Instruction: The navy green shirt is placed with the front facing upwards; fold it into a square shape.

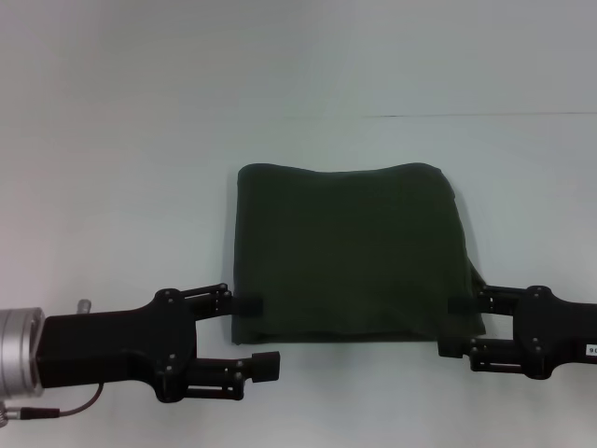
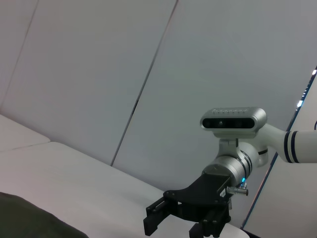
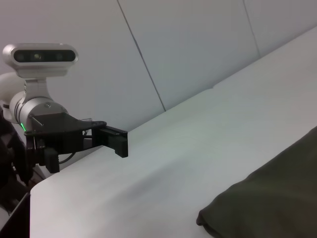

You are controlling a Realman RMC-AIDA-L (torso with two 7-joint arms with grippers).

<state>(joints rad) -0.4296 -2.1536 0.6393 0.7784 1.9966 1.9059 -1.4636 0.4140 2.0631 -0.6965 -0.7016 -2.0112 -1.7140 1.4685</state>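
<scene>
Head view: the dark olive-green cotton shirt (image 1: 350, 252) lies mid-table, already folded into a near-square, plain side up. Your left gripper (image 1: 254, 336) sits at its near-left corner, jaws spread wide and holding nothing. The right gripper (image 1: 458, 328) at the near-right corner is also spread, empty. Folding looks finished; next you likely just retract both arms clear.

Left wrist view: shirt edge in a corner, right gripper far off.

Right wrist view: shirt corner near, left gripper beyond.

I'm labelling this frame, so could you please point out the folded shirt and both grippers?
navy green shirt (image 1: 350, 252): head view, middle of folded cloth.
left gripper (image 1: 254, 334): head view, between its open fingertips.
right gripper (image 1: 454, 327): head view, between its open fingertips.
</scene>
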